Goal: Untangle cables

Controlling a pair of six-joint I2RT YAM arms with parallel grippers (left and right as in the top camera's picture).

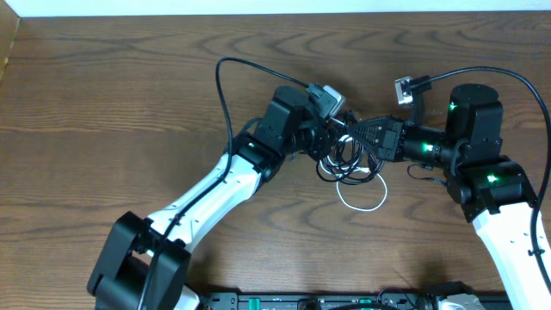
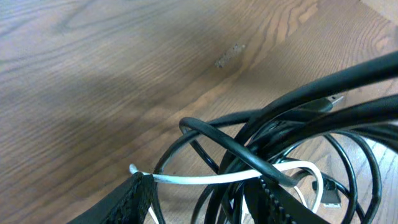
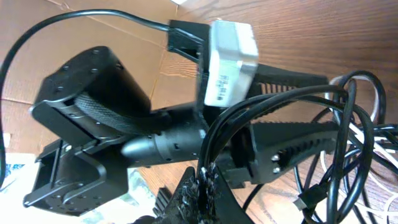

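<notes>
- Your right hand (image 3: 202, 186) pinches the cables (image 1: 349, 164).
- Your left hand (image 3: 298, 113) sits half wide around them; whether it grips, I cannot tell.
- No cord is free yet; almost all remains.

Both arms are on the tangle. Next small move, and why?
Probably close the left end effector on the cables threading its open jaws. The right end effector is shut on some of them, so a second grip would let the arms pull apart. The white cord also crosses that gap.
</notes>
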